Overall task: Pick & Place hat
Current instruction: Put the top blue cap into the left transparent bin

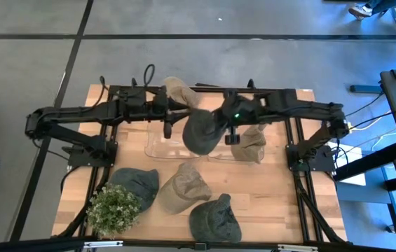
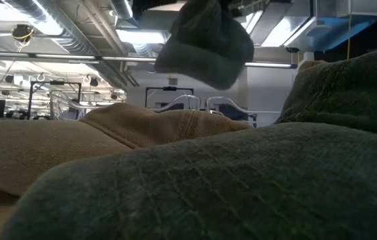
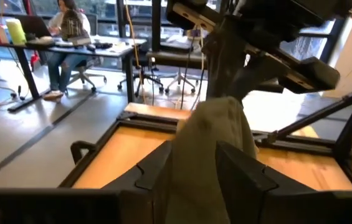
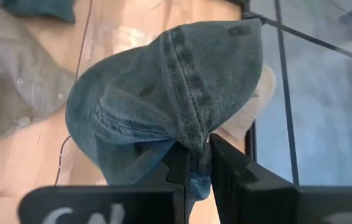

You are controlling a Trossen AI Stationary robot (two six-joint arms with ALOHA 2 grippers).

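My left gripper (image 1: 164, 106) is part open beside the dark hat (image 1: 179, 89) that my right gripper holds; the left wrist view shows this hat (image 3: 216, 137) between the two fingers. My right gripper (image 1: 222, 120) is shut on a dark blue-grey hat (image 1: 201, 131) above the table's middle. The same hat shows in the right wrist view (image 4: 163, 93) and hangs high in the low view (image 2: 205, 43). Several more hats lie flat on the table: three tan ones and two dark ones. My left gripper is at the edge of the dark hat (image 3: 200, 165) with its two parted fingers, which come at it about level from the table's left. The cloth sticks out past the fingertips and is clear of the table. My right gripper pinches a fold of the dark hat by its stitched seam (image 4: 194, 146) between its two fingers, slanting down from the table's right. Several layers are gathered there. The hat hangs slack beyond the fingers, clear of the table.
A clear plastic tray (image 1: 159, 147) lies under the dark hat. A potted plant (image 1: 113, 208) stands at the near left corner. Black frame rails (image 1: 299, 189) run along the table's sides. People sit at desks (image 3: 63, 37) in the room beyond.
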